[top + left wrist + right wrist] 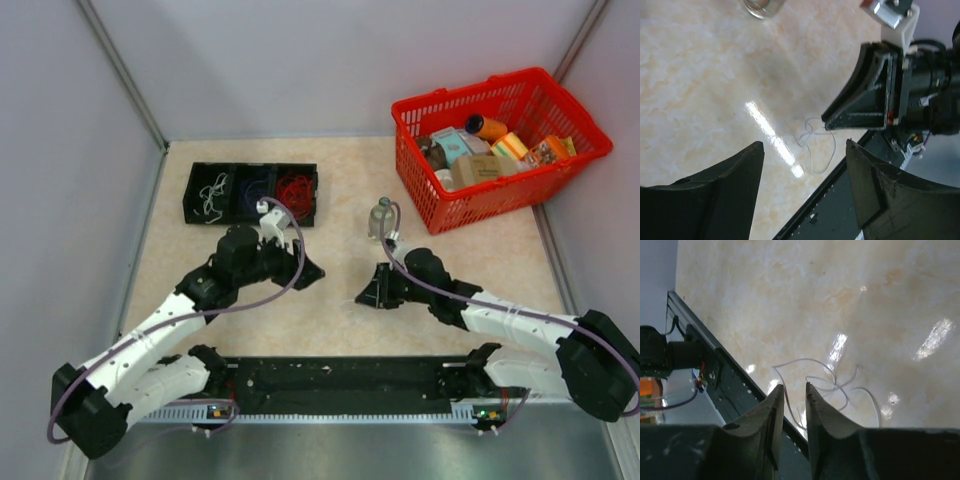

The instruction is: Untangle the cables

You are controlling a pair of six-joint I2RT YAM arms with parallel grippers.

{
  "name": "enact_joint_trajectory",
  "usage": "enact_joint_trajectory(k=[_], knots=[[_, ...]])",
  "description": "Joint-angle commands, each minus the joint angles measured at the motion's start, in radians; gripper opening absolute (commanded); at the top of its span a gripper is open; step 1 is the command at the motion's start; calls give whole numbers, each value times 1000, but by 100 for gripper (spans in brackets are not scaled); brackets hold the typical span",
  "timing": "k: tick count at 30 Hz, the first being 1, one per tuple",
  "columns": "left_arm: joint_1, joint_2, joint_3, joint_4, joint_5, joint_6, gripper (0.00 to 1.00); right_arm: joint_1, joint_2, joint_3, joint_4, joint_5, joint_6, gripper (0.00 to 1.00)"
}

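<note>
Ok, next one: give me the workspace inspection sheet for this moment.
Surface: beige marbled table, glare patches.
Job's things: loose white cable on the table at the right gripper's tips; white bunch, dark blue bunch and red bunch, one per compartment of the black tray.
Clutter: glass jar; red basket of groceries.
Grippers: left gripper open; right gripper nearly closed, grip unclear.
Cables: lilac cord along each arm.
Surroundings: grey walls.
</note>
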Motion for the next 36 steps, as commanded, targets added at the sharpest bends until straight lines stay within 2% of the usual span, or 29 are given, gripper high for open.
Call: enact_joint_trajectory(k=[1,6,10,13,17,18,20,22,27,34,36], knots=[[-109,-67,-94,54,27,41,70,-4,-108,-21,-74,26,-28,29],[-324,8,-87,42,-155,52,73,-70,-269,-21,-297,153,-10,45],[-514,207,54,-74,-439,72,77,-165,-409,10,-528,356,39,55],[-562,383,189,-203,-539,35,80,-248,-539,13,-594,364,33,60],[-594,561,326,-367,-581,-41,81,-269,-662,10,-620,364,27,63],[-609,578,335,-374,-591,-57,82,-269,-687,7,-622,366,27,63],[-626,618,341,-360,-550,-72,94,-269,-710,1,-625,372,29,64],[-635,675,352,-349,-486,-93,98,-269,-710,-4,-625,376,27,65],[-635,735,375,-368,-478,-143,98,-269,-684,1,-625,359,16,65],[-603,804,344,-326,-444,-147,88,-269,-699,1,-622,350,9,65],[-583,793,311,-276,-400,-143,77,-269,-704,1,-622,350,3,65]])
